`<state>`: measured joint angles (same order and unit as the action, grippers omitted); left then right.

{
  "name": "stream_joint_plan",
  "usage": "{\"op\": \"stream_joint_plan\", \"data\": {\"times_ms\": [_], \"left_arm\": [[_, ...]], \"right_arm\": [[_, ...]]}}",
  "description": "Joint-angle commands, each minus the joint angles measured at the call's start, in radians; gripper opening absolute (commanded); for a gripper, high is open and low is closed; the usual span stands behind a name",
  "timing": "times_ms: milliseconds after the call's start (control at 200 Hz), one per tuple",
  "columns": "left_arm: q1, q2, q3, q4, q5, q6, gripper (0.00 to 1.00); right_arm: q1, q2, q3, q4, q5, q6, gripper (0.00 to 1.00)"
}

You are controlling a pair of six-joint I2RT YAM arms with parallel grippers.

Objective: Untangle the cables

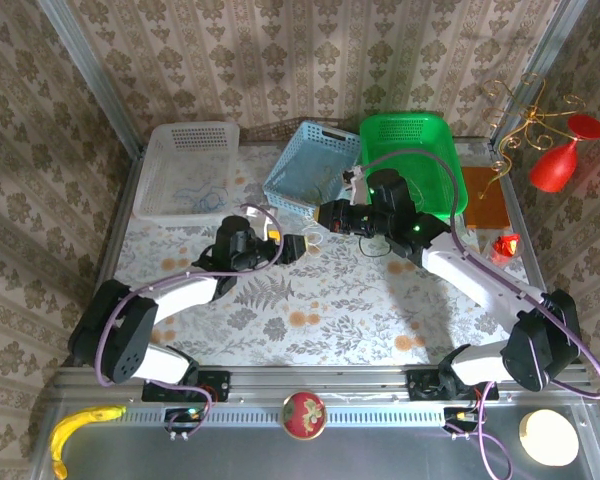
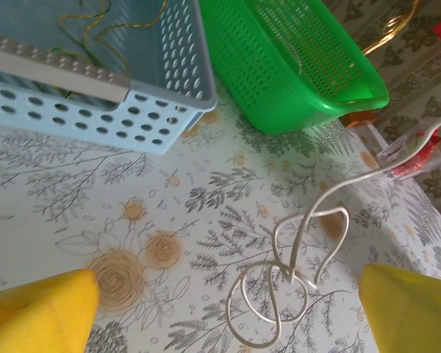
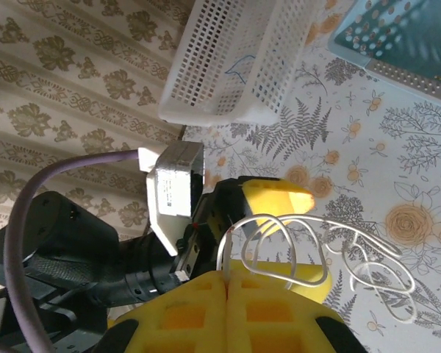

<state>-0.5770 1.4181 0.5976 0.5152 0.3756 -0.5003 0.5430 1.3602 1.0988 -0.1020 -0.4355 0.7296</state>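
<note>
This looks like a robot test booth dressed up as a home. The wallpaper (image 1: 310, 60) would suit a parlour, yet it hangs on panels held by bare metal posts (image 1: 88, 70). The left arm (image 1: 175, 292) and the right arm (image 1: 480, 275) are bolted to a slotted metal rail (image 1: 380, 412) at the near edge of a table under a flowery cloth (image 1: 310, 320). A white basket (image 1: 192, 127), a blue basket (image 1: 325, 127), a green basket (image 1: 405, 118), a banana (image 1: 80, 425) and what may be a red glass (image 1: 558, 165) sit about like props.
</note>
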Motion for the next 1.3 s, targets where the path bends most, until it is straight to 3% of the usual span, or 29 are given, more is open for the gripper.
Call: {"op": "stream_joint_plan", "data": {"times_ms": [0,400,480,730,825,980,1290], "left_arm": [[-0.012,0.021,0.042,0.082,0.043,0.014,0.92],[-0.029,0.124,0.106,0.151,0.096,0.005,0.91],[-0.030,0.147,0.112,0.186,0.103,-0.009,0.81],[-0.030,0.191,0.093,0.275,0.115,-0.049,0.26],[-0.029,0.181,0.063,0.285,0.108,-0.056,0.13],[-0.028,0.154,0.000,0.302,0.094,-0.067,0.00],[-0.030,0.109,-0.125,0.332,0.077,-0.087,0.00]], "right_arm": [[-0.002,-0.029,0.035,0.040,-0.036,0.027,0.00],[0.008,-0.039,0.029,0.080,-0.057,0.076,0.00],[0.008,-0.041,0.030,0.090,-0.064,0.090,0.00],[-0.035,-0.050,0.058,0.113,-0.082,0.126,0.00],[-0.074,-0.054,0.078,0.117,-0.083,0.130,0.00],[-0.149,-0.065,0.104,0.122,-0.060,0.132,0.00],[-0.250,-0.100,0.137,0.118,0.011,0.114,0.00]]}}
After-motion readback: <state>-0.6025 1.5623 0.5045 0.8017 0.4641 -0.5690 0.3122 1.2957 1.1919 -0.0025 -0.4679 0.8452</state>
